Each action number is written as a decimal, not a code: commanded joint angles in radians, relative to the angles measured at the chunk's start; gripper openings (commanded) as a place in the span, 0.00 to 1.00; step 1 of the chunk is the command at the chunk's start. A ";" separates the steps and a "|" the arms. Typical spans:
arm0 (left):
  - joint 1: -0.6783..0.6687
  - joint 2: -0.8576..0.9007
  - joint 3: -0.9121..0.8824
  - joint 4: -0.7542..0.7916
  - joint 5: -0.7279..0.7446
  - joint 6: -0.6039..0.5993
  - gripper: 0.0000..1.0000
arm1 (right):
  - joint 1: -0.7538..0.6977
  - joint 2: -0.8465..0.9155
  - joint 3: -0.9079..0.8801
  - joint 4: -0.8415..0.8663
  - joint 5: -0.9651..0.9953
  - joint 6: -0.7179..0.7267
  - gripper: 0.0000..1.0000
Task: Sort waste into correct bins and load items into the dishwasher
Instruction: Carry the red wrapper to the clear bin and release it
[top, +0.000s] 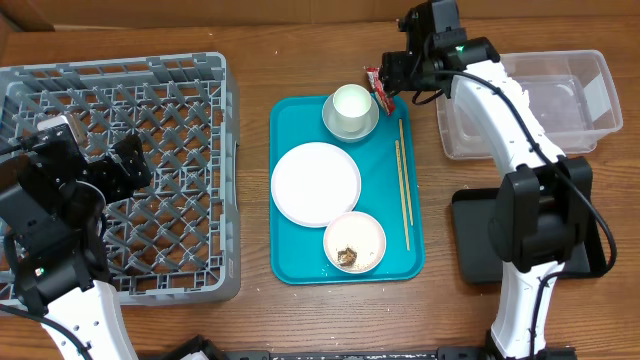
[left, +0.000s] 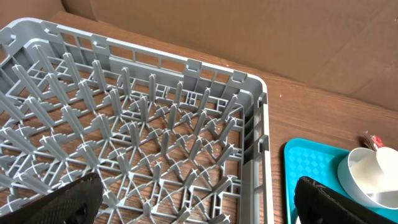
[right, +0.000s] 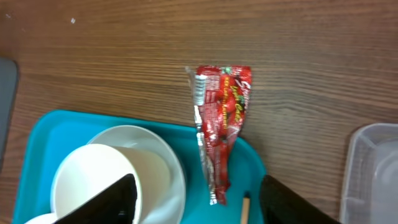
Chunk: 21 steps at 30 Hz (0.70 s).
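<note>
The red-and-brown wrapper (right: 221, 124) lies half on the wood, half on the teal tray's far right corner (top: 376, 88). My right gripper (right: 199, 208) hovers over it, open, its fingers (right: 292, 202) clear of the wrapper on both sides. Left of the wrapper a white cup (right: 93, 180) stands in a small white bowl (right: 165, 158). The tray also carries a white plate (top: 315, 182), a bowl with brown scraps (top: 354, 242) and chopsticks (top: 402, 190). My left gripper (left: 196, 208) is open and empty over the grey dish rack (top: 120, 170).
The teal tray (top: 290, 250) sits mid-table. Right of it stand the clear tub (top: 540, 100) at the back and the black tray (top: 475, 235) in front, partly under my right arm. The dish rack's wall (left: 258, 124) stands close to the teal tray.
</note>
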 joint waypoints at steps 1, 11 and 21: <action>0.004 0.005 0.016 0.001 0.018 -0.016 1.00 | -0.011 0.054 0.005 0.006 0.023 -0.006 0.61; 0.004 0.005 0.016 0.001 0.018 -0.016 1.00 | -0.008 0.128 0.005 0.011 -0.009 0.020 0.52; 0.004 0.005 0.016 0.001 0.018 -0.016 1.00 | -0.007 0.134 -0.027 0.013 -0.010 0.040 0.42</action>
